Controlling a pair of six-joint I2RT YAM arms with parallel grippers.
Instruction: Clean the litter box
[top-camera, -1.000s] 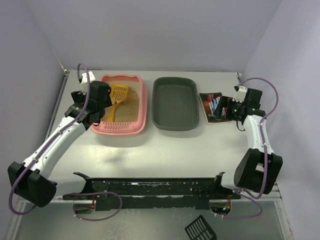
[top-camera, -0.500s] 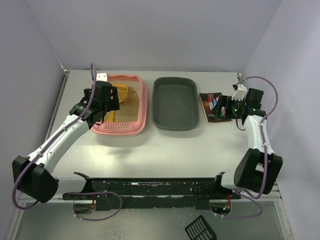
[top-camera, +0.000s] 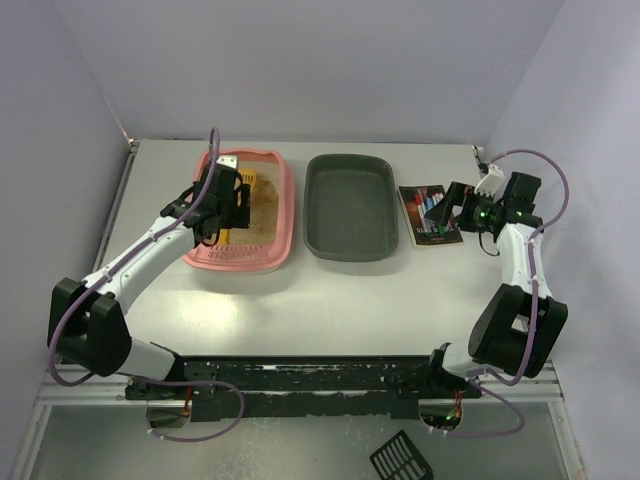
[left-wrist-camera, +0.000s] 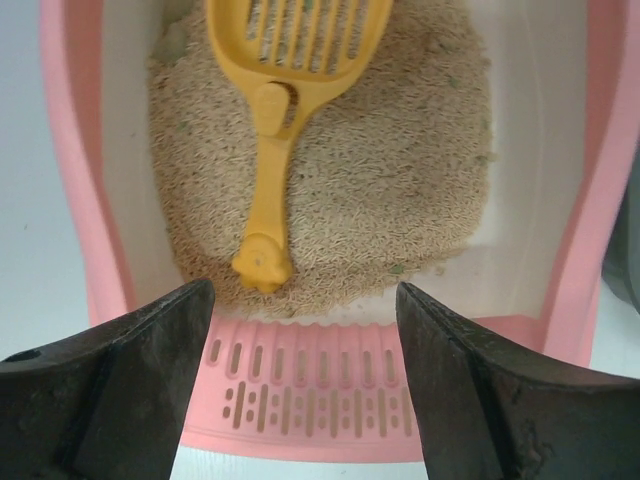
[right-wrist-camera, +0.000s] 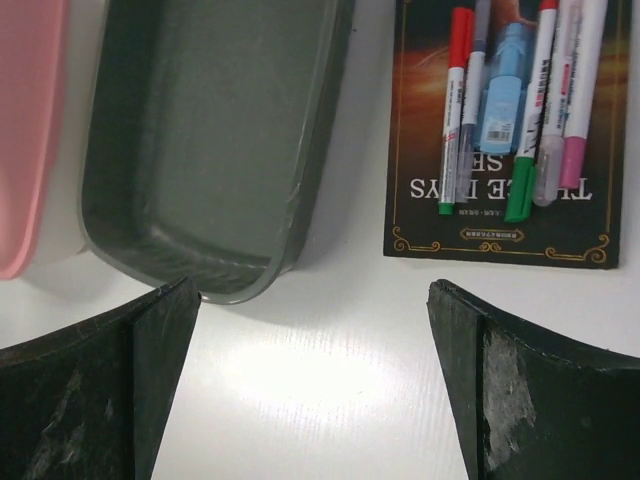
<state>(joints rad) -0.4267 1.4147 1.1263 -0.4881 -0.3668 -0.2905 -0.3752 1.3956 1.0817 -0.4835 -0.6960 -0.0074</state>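
The pink litter box (top-camera: 281, 222) stands at the back left of the table, with tan litter (left-wrist-camera: 400, 180) inside. A yellow slotted scoop (left-wrist-camera: 275, 130) lies on the litter, handle end toward the slotted rim (left-wrist-camera: 320, 385). My left gripper (top-camera: 224, 222) hovers over the box's near part, open and empty; in the left wrist view (left-wrist-camera: 305, 330) its jaws stand wide apart above the rim, just short of the scoop handle. My right gripper (top-camera: 452, 208) is open and empty above the table at the right, between the dark grey tray and the book.
A dark grey empty tray (top-camera: 350, 205) stands right of the litter box; it also shows in the right wrist view (right-wrist-camera: 200, 140). A dark book (right-wrist-camera: 500, 215) with several markers (right-wrist-camera: 520, 110) on it lies further right. A black rail (top-camera: 300, 375) runs along the near edge.
My left arm has shifted a little right, from over the litter box's left part toward its middle. My right gripper has shifted slightly, its wrist turning toward the left.
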